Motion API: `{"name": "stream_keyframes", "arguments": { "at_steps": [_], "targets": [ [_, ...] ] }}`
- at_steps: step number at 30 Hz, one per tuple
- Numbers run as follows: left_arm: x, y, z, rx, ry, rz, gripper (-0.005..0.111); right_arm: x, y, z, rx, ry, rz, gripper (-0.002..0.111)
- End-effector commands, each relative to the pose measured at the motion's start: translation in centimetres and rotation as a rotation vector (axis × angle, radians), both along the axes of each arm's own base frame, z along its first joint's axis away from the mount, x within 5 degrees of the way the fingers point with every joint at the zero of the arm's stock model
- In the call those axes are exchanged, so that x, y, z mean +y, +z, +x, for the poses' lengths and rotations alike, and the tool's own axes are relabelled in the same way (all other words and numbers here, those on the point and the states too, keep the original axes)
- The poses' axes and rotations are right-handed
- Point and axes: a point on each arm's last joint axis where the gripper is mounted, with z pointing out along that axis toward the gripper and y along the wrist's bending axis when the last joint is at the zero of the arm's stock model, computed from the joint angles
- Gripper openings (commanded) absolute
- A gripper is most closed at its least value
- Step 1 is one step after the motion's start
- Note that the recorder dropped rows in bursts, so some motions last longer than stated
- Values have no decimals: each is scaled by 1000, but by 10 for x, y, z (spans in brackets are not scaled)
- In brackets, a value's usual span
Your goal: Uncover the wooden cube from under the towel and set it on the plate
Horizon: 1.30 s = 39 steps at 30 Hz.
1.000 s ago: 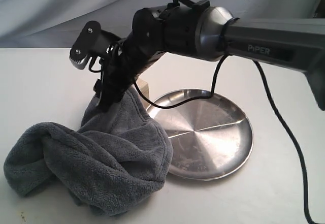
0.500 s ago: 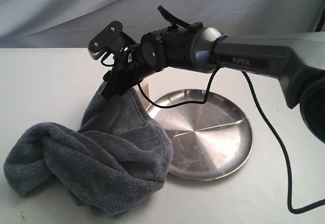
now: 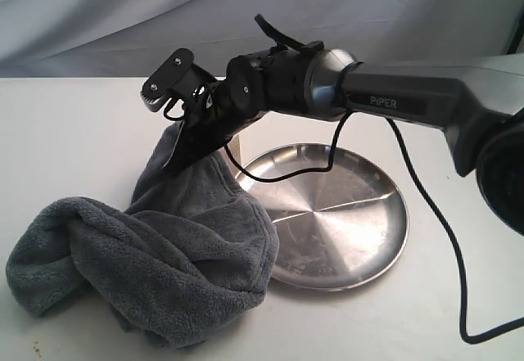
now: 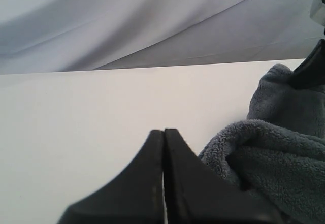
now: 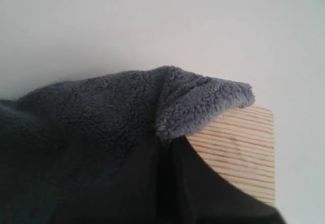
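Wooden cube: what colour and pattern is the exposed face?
The wooden cube is light tan with fine parallel grain lines, clearest in the right wrist view.

matte white worktop (image 3: 74, 132), pale grey-blue fabric backdrop (image 3: 123, 17) hung behind it with long soft creases, even diffuse light, faint soft shadows on the surface, tiny dark specks (image 3: 34, 346) near the front corner

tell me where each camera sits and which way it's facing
Exterior: off the arms, facing across the table at the towel, plate and cube; shows the right arm and right gripper.
Left wrist: behind the shut left gripper, low, looking along the table to the towel and backdrop.
Right wrist: above the right gripper, looking down at the towel draped on the cube; its dark fingers pinch the towel.
Shared: all three see the towel; exterior and right wrist see the cube.
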Motion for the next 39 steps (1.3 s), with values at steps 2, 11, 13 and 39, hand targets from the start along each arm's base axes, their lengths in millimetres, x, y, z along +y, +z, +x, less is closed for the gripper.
{"name": "stream_keyframes", "arguments": {
  "at_steps": [2,11,13,39],
  "targets": [
    [0,-1,0,-6,-5,-1,0,12,4,-17,74,155,55,0],
    [0,-1,0,-6,-4,-3,0,55,17,-74,144,579,181,0],
    [0,-1,0,-6,-4,-3,0,62,17,-84,149,604,179,0],
    [0,-1,0,-6,-4,-3,0,77,26,-111,65,743,114,82]
  ]
}}
